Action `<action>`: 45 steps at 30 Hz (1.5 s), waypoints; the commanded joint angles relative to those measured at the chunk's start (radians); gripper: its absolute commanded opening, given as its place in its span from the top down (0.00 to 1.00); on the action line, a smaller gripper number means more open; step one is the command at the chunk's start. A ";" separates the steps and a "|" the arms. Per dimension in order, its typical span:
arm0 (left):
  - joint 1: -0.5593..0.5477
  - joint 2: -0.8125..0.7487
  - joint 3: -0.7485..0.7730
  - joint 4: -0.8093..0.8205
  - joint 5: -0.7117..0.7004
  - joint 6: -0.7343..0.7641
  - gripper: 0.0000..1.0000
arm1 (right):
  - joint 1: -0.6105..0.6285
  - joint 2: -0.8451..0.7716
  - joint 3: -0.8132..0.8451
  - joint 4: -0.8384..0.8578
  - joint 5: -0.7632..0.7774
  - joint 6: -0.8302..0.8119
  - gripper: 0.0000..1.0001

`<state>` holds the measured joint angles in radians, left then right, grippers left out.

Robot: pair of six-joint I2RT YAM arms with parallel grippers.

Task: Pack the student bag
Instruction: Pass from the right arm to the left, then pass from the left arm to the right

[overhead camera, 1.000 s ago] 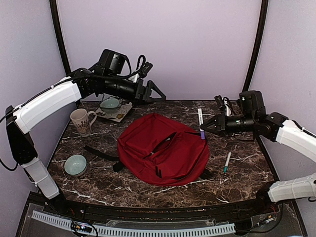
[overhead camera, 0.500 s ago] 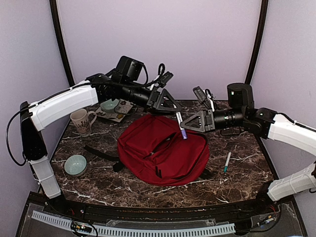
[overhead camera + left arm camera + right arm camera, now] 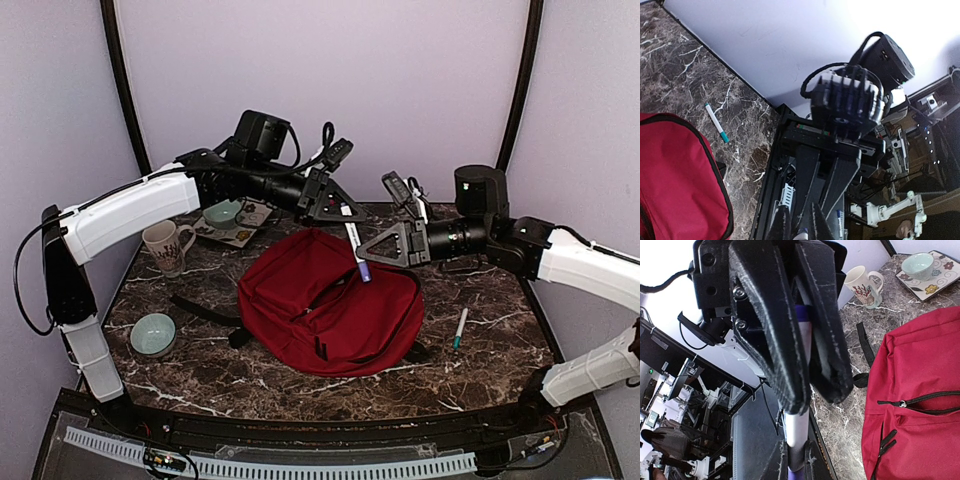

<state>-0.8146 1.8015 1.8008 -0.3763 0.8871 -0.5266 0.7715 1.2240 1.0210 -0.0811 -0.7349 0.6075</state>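
Two grippers met in the air over the far half of the large soft red fabric backpack [image 3: 330,310], which lay at the middle of the dark marbled counter [image 3: 200,370]. Left gripper [image 3: 348,215] was clamped on the upper end of a white marker with a purple cap [image 3: 360,262]. Right gripper [image 3: 362,250] was clamped lower on the same marker. The marker hung tilted, cap downward, high above the backpack's far side; neither gripper touched the fabric.

student bag [image 3: 330,305]: 1 | mug [image 3: 166,245]: 1 | bowl [image 3: 153,334] [image 3: 222,212]: 2 | marker [image 3: 353,243] [image 3: 459,328]: 2 | tray [image 3: 250,227]: 1
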 commanded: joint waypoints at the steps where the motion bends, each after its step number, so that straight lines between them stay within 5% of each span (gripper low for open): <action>1: -0.005 -0.022 0.009 0.017 0.021 0.000 1.00 | 0.005 -0.024 0.021 0.047 0.076 0.021 1.00; 2: -0.005 -0.027 0.005 0.020 0.017 -0.001 1.00 | 0.006 -0.025 0.021 0.049 0.088 0.030 0.98; 4: -0.005 -0.035 0.002 0.024 0.004 -0.001 1.00 | 0.006 -0.022 0.025 0.047 0.101 0.058 0.65; 7: 0.000 -0.050 0.003 0.043 -0.038 -0.020 1.00 | 0.005 -0.013 0.040 0.018 0.122 0.072 0.43; 18: 0.072 -0.127 -0.089 0.320 -0.238 -0.347 1.00 | 0.005 -0.143 -0.083 0.258 0.360 0.224 0.20; 29: 0.075 -0.130 -0.119 0.430 -0.335 -0.486 1.00 | 0.006 -0.120 -0.124 0.430 0.423 0.311 0.29; 45: 0.075 -0.161 -0.220 0.519 -0.366 -0.566 1.00 | 0.006 -0.024 -0.105 0.601 0.347 0.383 0.78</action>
<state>-0.7376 1.6962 1.6104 0.1043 0.5407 -1.0874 0.7719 1.1934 0.9005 0.4088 -0.3485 0.9817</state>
